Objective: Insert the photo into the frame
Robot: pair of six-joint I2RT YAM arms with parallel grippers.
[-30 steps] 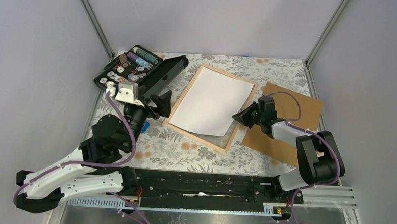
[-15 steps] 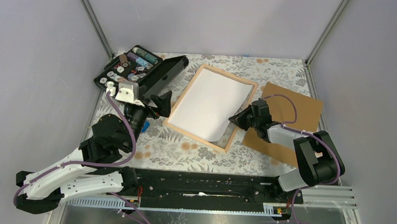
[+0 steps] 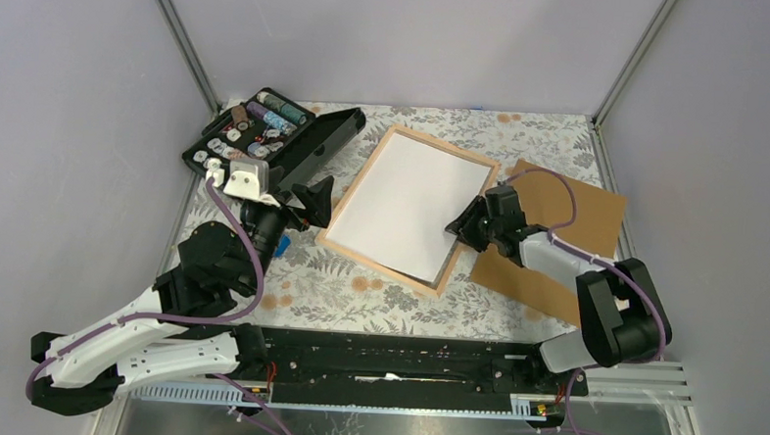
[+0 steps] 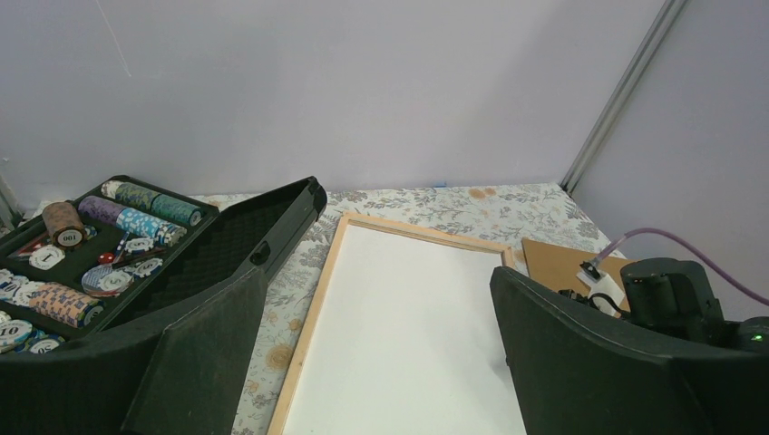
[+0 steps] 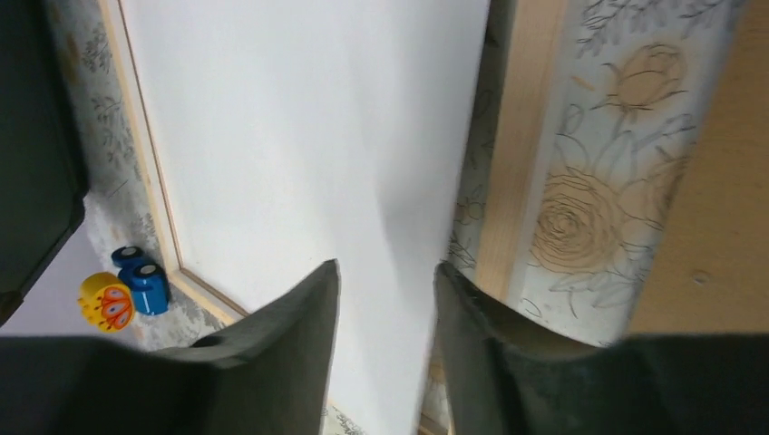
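Now, white-side-up photo (image 3: 406,204) in frame (image 3: 374,260)

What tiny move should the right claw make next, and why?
Probably draw the right claw back to the right. Its jaws stand apart around the photo's right edge, and the sheet lies white side up inside the frame, so backing off should let it settle.

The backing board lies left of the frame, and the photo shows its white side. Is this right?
No: the backing board lies right of the frame, as the top external view shows. The photo does show its white side.
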